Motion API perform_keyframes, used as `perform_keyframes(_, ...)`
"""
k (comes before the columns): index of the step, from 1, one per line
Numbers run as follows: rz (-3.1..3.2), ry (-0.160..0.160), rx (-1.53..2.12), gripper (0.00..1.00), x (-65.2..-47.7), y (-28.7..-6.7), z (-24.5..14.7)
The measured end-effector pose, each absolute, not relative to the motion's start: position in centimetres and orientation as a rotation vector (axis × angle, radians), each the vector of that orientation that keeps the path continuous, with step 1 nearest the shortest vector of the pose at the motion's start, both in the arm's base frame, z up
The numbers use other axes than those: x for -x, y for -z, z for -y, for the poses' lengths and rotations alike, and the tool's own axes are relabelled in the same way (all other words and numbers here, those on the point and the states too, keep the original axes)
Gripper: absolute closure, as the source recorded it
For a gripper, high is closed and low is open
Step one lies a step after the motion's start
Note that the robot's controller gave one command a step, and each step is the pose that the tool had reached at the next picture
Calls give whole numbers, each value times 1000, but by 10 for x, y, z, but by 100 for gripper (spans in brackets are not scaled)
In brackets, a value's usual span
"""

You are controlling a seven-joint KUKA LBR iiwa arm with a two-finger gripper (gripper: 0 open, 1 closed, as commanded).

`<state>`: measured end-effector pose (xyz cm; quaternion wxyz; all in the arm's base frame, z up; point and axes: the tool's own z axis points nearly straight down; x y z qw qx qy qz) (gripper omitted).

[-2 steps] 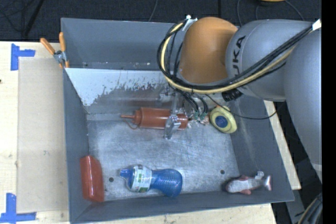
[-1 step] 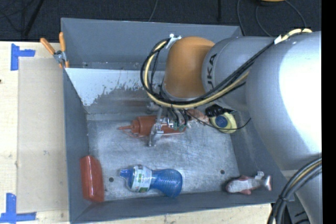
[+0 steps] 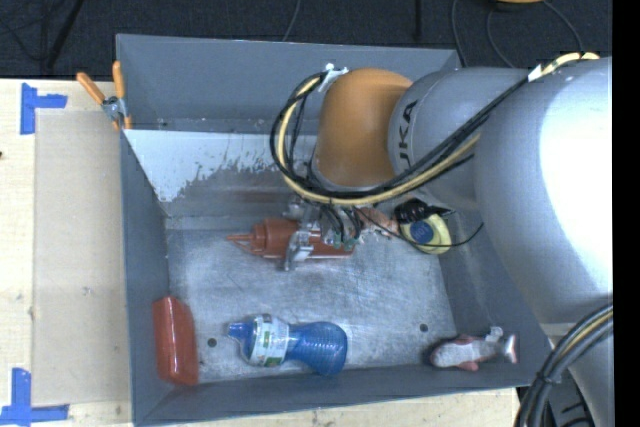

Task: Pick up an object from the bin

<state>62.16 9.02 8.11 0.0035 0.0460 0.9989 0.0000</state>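
Camera view: the tool (image 3: 300, 253) sits low against a brown bottle-like thing (image 3: 262, 240) just beneath it (probably lining up a grasp); whether it is open or closed, I cannot tell.

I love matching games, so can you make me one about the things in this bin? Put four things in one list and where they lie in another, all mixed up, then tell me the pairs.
Things:
1. blue bottle
2. red cylinder
3. brown toy
4. small pink toy

Places in the camera view:
A. lower right corner of the bin
B. middle of the bin, at the gripper
C. lower left corner
D. along the lower wall, between the two corners

Pairs: 1-D, 2-C, 3-B, 4-A
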Motion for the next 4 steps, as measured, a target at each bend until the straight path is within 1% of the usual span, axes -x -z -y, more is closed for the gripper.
perform_keyframes(2,-3139,2,-144,100,-620,-85,-90)
perform_keyframes(3,-3143,1,-144,100,-619,-112,-90)
perform_keyframes(4,-3135,-1,-143,100,-621,-124,-90)
